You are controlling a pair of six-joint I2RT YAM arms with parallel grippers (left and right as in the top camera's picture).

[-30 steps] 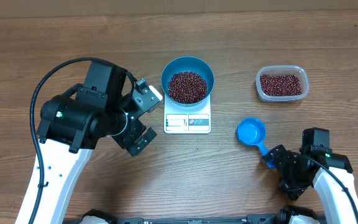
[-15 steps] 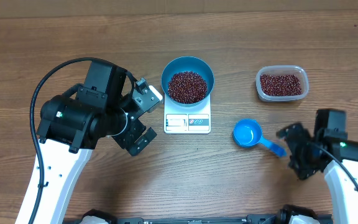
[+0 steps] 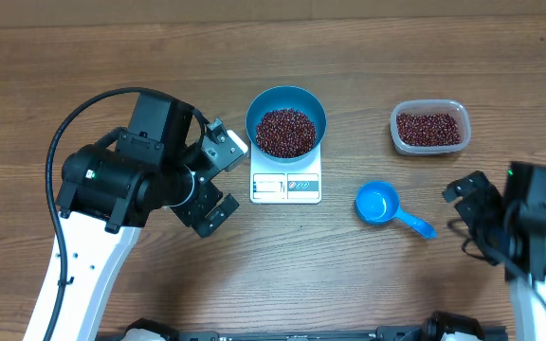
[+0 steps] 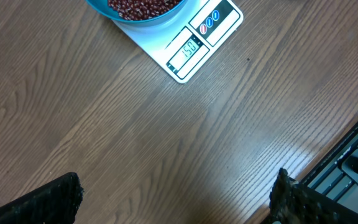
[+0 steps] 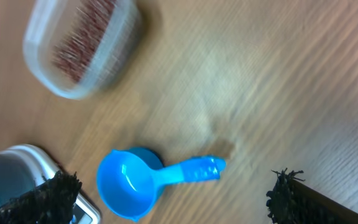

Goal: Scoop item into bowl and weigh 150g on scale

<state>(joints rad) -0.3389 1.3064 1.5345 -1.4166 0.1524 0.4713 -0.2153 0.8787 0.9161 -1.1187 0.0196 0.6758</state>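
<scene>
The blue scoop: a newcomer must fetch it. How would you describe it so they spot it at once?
On the wooden table, find the white scale carrying the blue bowl of beans. To its right, in front of the clear tub, lies the scoop. Unlike the bowl it is small, empty and has a handle.

The left arm [image 3: 112, 180] pairs bulky black joint housings with smooth white link shells, a black cable [image 3: 62, 133] looped along it and a tiny green light [image 3: 91, 174]. The left gripper [image 3: 235, 176] is black. The right arm [image 3: 529, 227] matches.
</scene>
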